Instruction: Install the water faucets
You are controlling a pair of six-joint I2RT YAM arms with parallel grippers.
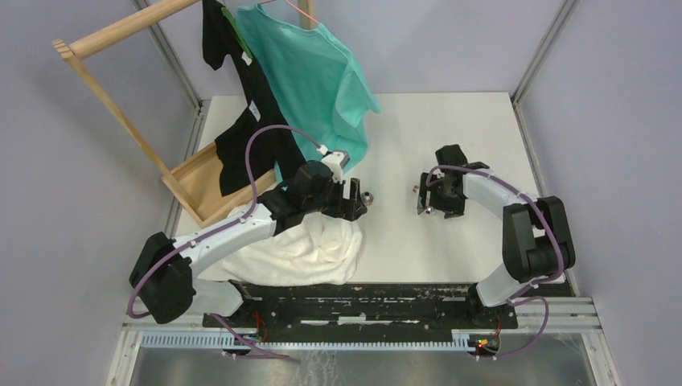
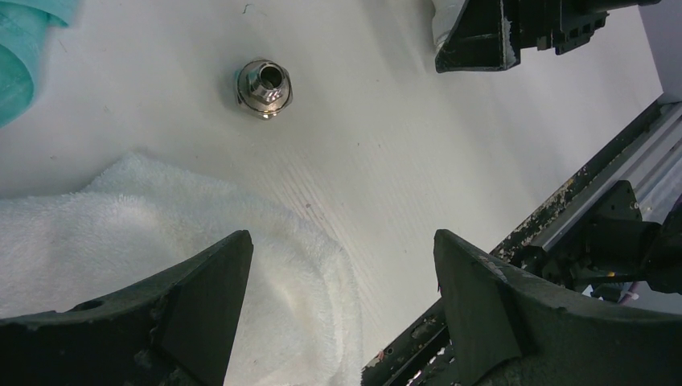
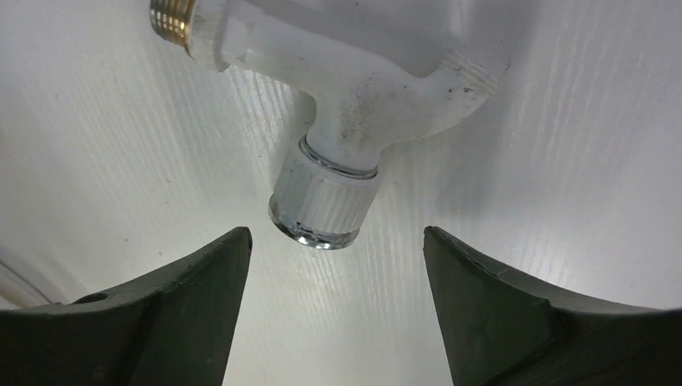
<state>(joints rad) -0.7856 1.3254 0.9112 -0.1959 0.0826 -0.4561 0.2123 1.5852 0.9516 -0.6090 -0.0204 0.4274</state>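
- The left end effector [image 2: 342, 241] hangs over the right edge of the white towel [image 2: 121, 217]. Its jaws are spread wide and hold nothing.
- The silver fitting [image 2: 264, 87] stands upright on the table [image 2: 418, 161] just off the towel's far edge. It is ahead of the left jaws and apart from them.
- The right end effector [image 3: 335, 235] is well to the right of the towel, jaws wide and empty.
- The white plastic faucet [image 3: 362, 88] lies on its side there, farther from the towel than the fitting. Its ribbed collar [image 3: 322, 205] sits just ahead of the gap between the right fingertips, apart from both.
- The right wrist view best shows the faucet's brass-coloured threaded end [image 3: 170, 20]; from above, the end effector hides most of the faucet.
- The left wrist view shows the fitting's open bore, a mere speck from above.
- The overhead view shows the green shirt [image 1: 314, 72] and black shirt [image 1: 241, 137] on a wooden rack [image 1: 121, 104] behind the towel.
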